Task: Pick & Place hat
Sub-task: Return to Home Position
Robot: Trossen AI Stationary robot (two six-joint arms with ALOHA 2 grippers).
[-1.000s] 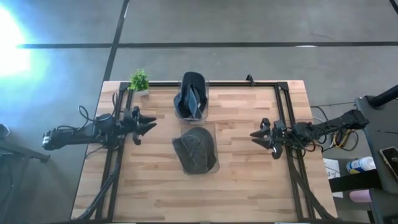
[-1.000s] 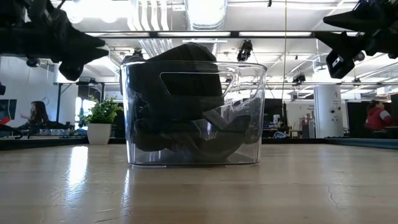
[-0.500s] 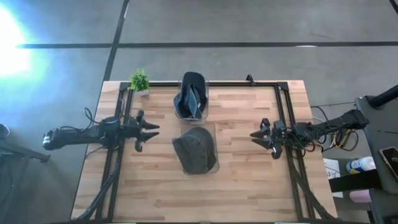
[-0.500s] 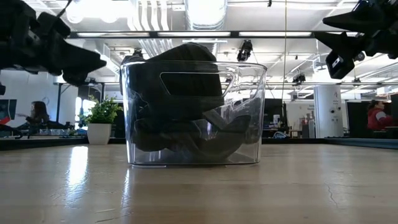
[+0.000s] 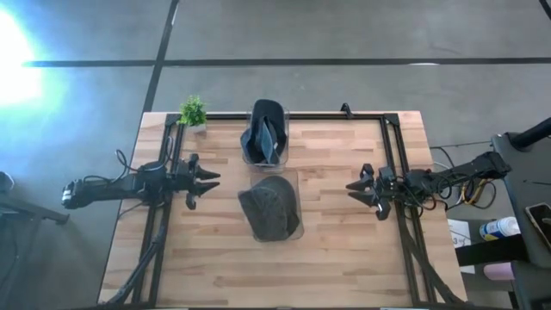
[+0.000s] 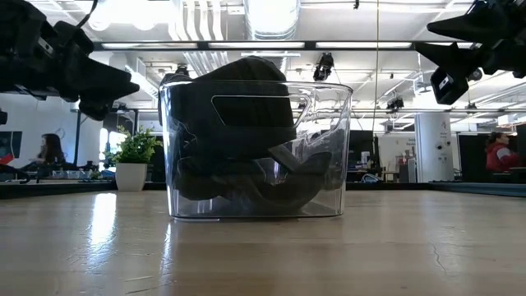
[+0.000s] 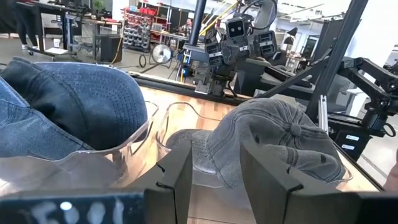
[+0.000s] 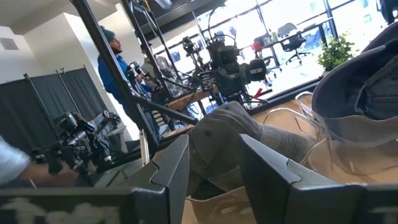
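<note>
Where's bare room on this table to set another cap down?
The table strip in front of the grey-cap bin is bare, as are the gaps between that bin and the left hand and right hand. Crowded: the centre, with the blue-cap bin close behind, and the plant corner.

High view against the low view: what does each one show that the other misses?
Only the high view shows two bins apart, the blue cap in the far bin. Only the low view shows the room behind, with a person. Both show the grey cap in the near bin, the plant, left arm and right arm, jaws open.
</note>
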